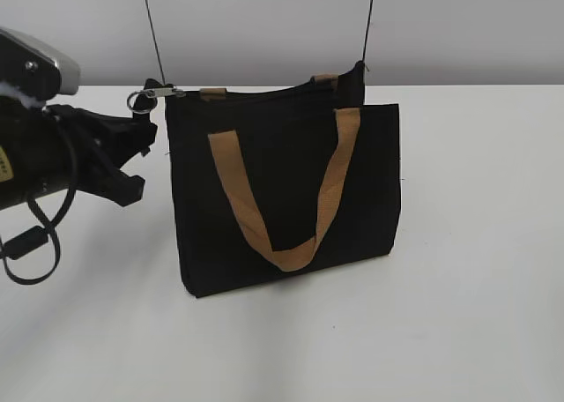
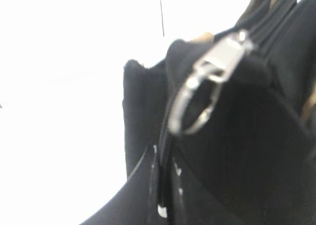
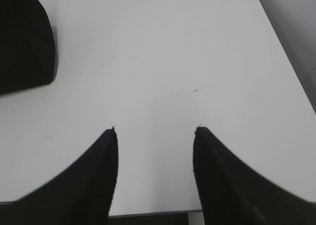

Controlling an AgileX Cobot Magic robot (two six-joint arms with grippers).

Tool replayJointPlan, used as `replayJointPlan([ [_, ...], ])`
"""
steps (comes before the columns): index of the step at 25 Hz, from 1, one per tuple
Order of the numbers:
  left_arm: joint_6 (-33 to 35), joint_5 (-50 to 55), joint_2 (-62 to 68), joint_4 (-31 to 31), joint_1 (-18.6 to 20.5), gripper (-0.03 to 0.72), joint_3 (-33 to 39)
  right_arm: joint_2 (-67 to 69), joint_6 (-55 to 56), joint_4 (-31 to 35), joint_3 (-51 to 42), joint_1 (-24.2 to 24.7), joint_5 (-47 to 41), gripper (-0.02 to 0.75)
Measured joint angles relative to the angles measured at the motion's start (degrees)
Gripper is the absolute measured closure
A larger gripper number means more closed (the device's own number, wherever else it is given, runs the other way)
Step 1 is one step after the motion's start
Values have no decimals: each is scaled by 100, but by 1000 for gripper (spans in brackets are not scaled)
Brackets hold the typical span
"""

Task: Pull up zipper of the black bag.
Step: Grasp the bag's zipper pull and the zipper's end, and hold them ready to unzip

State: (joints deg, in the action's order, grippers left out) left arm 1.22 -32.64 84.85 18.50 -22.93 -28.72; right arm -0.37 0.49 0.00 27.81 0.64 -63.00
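Observation:
The black bag point(image 1: 291, 168) stands upright on the white table, tan handle hanging down its front. The zipper point(image 1: 164, 92), a silver slider with a ring pull, sits at the bag's top left corner. In the left wrist view the zipper point(image 2: 222, 57) and its ring hang just above my jaws, against the bag point(image 2: 256, 151). My left gripper point(image 1: 148, 145) is beside the bag's left edge, below the zipper; its fingers point(image 2: 165, 185) look shut on the black fabric tab at the zipper's end. My right gripper point(image 3: 155, 131) is open and empty over bare table, out of the exterior view.
Two thin black cords point(image 1: 152, 32) point(image 1: 371, 23) run up from the bag's top corners. A bag corner point(image 3: 24, 37) shows at the right wrist view's top left. The table's edge point(image 3: 148, 216) lies just under the right gripper.

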Motion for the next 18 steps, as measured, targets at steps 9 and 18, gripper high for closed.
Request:
replayJointPlan([
  [9,7,469,-819,505,0,694,0,0,0,0,0,0,0,348],
  [18,9,475,-1101,513,0,694,3,307,-652,627,0,0,16,348],
])
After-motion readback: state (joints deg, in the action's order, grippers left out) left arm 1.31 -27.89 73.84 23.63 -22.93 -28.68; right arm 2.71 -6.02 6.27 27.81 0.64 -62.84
